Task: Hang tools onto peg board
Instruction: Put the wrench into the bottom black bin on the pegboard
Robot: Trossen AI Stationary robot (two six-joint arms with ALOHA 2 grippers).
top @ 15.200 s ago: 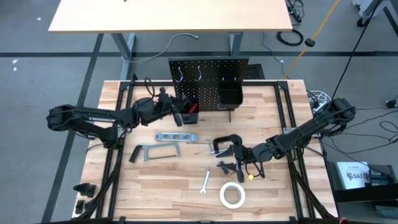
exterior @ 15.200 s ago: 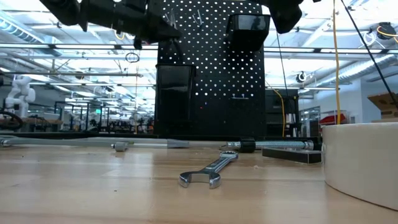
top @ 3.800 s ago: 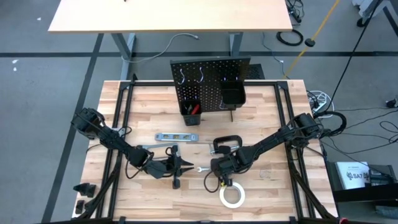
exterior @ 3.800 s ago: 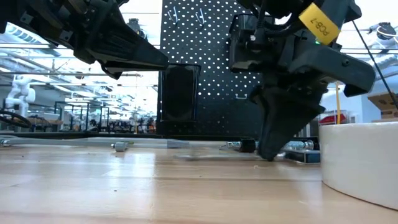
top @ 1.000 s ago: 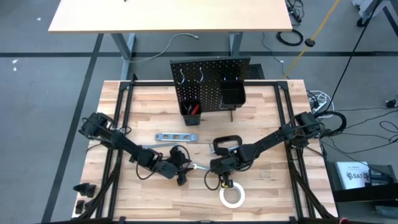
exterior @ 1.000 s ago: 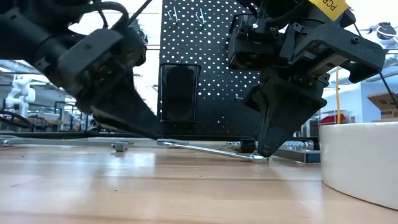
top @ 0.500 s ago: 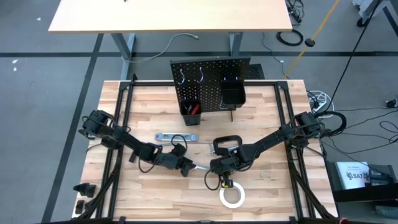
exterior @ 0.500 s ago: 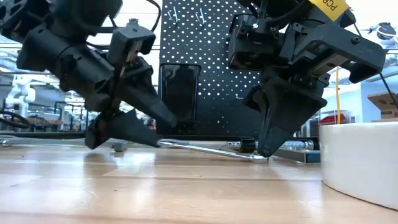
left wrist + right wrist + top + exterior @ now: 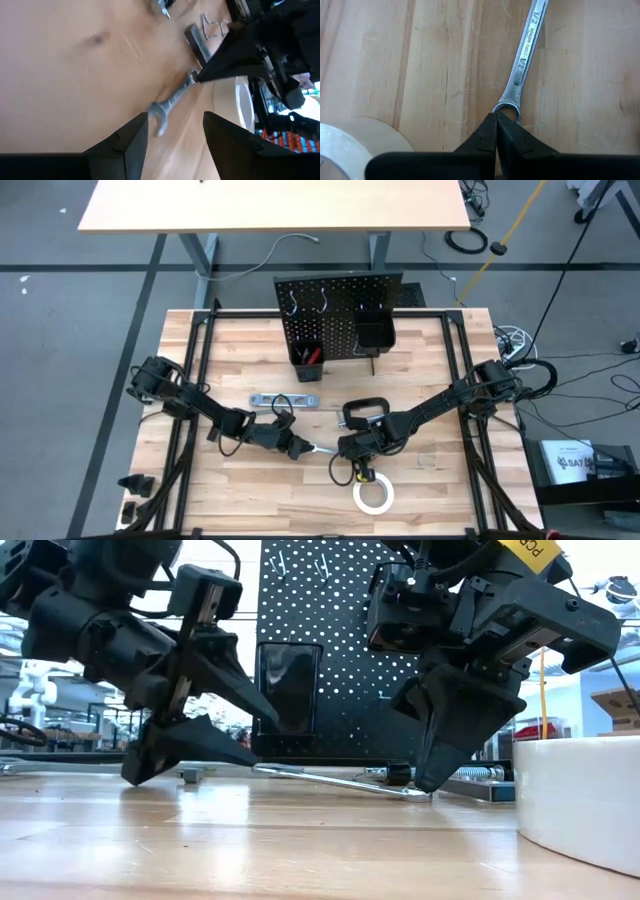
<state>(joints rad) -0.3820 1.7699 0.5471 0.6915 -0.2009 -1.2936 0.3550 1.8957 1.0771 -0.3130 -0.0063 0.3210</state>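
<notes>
A silver wrench lies slanted near the table's middle, its ring end on the wood and its open end raised above it. My right gripper is shut, its tips on the ring end. My left gripper is open and comes from the table's left. Its two fingers stand either side of the open end; whether they touch it, I cannot tell. The black peg board stands upright at the far edge, with silver hooks and two small bins. My right gripper presses its shut fingertips down on the rim of the wrench's ring end. The fingers come steeply from above, slanting in from the table's right. That end rests on the table while the shaft rises toward the left gripper.
A white tape roll lies just near of the right gripper. A black C-clamp and a silver level lie between the wrench and the peg board. The left arm covers most of the hacksaw.
My left gripper has rolled about its own axis and edged toward the wrench's raised open end, opening part way. The wrench has tipped up from lying flat, and my right gripper has come down and shut.
</notes>
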